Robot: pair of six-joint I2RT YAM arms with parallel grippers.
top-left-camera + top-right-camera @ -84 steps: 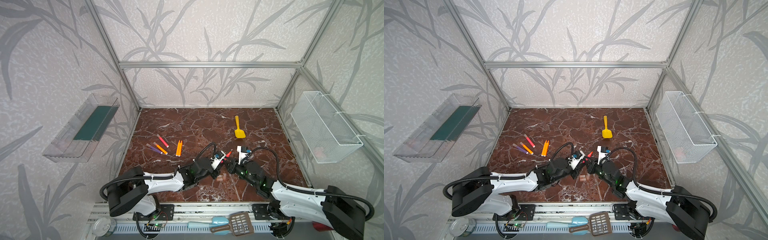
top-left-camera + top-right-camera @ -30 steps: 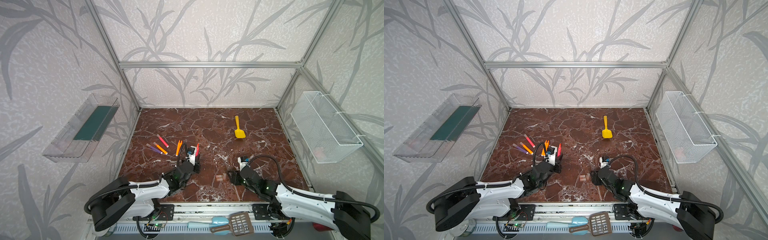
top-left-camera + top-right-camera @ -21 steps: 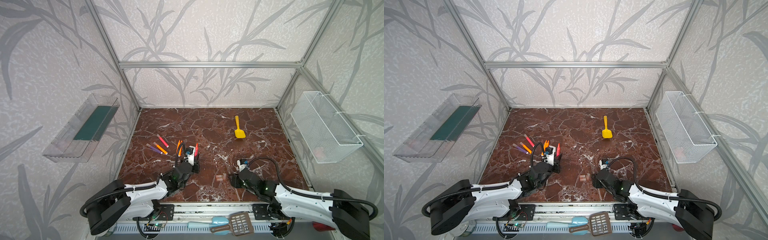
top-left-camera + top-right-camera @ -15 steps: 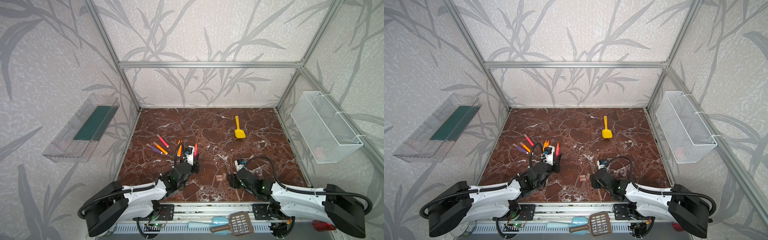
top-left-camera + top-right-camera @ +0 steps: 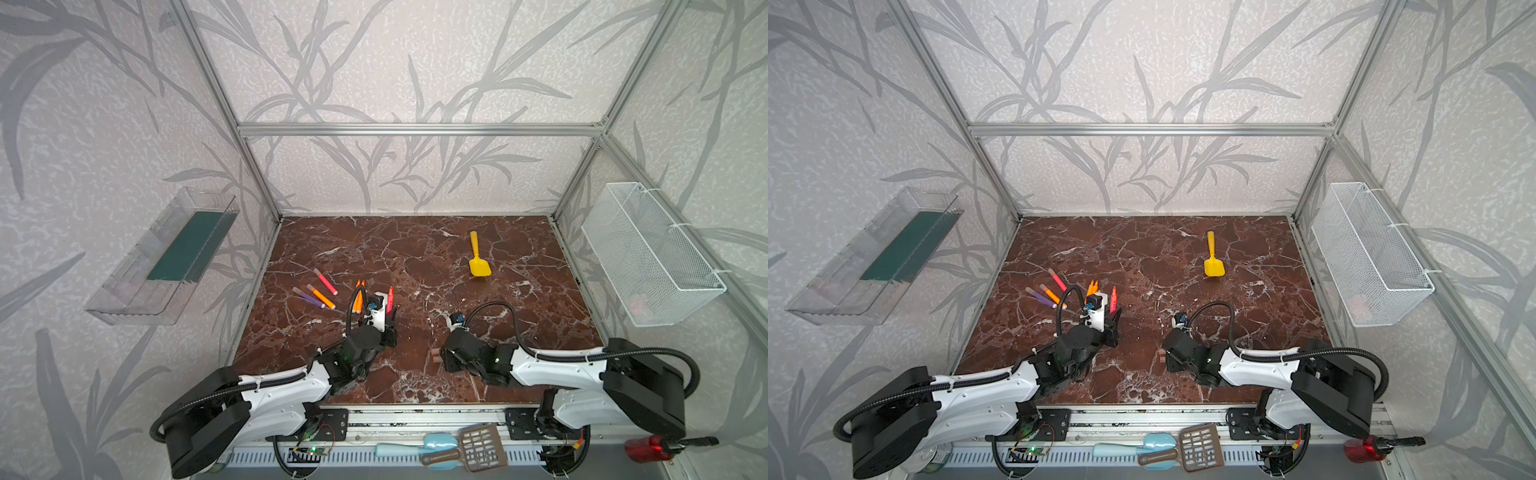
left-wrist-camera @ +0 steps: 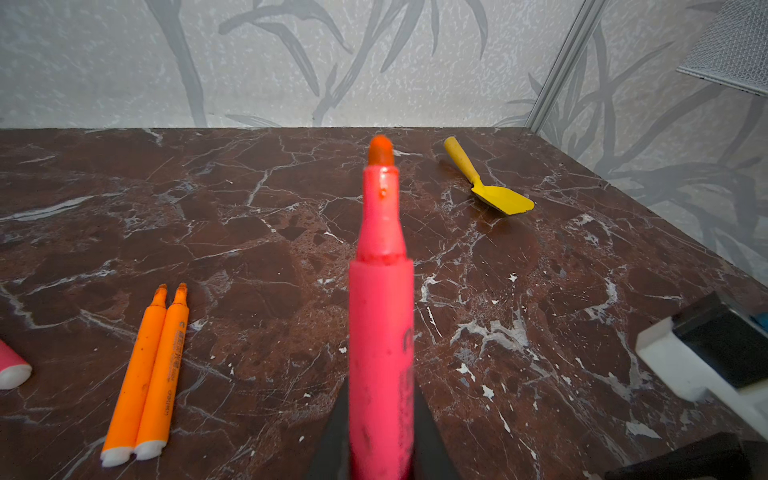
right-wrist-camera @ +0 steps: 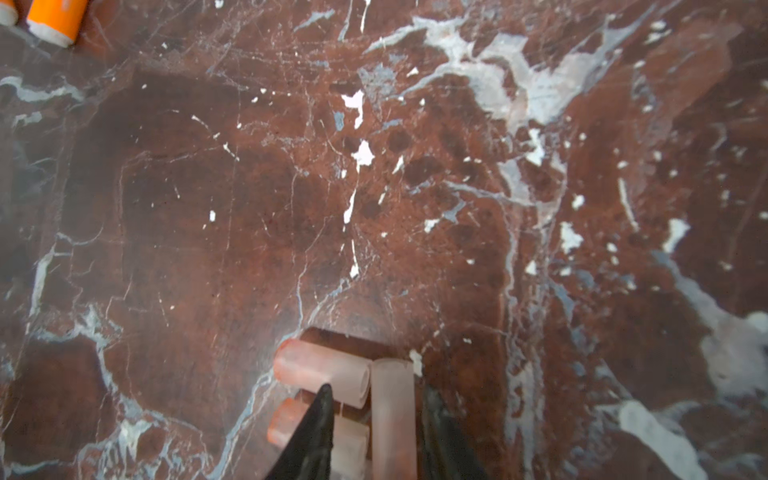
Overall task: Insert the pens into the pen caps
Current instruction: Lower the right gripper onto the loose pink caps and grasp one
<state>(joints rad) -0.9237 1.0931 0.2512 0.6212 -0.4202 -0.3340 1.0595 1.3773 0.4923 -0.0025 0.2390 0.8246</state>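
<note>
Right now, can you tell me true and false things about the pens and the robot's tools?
1. The left tool grips a red-pink pen. True.
2. The yellow shovel lies among the pens. False: it lies apart from them, farther back on the table.
3. Two orange pens lie side by side. True.
4. The right tool holds the purple pen. False: its jaws straddle a pale cap; the purple pen lies on the table.

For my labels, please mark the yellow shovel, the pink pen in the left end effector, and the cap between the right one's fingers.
yellow shovel [image 5: 480, 269]: in a top view, its blade.
held pink pen [image 6: 380, 332]: left wrist view, its barrel.
pen cap [image 7: 392, 409]: right wrist view, its side.
</note>
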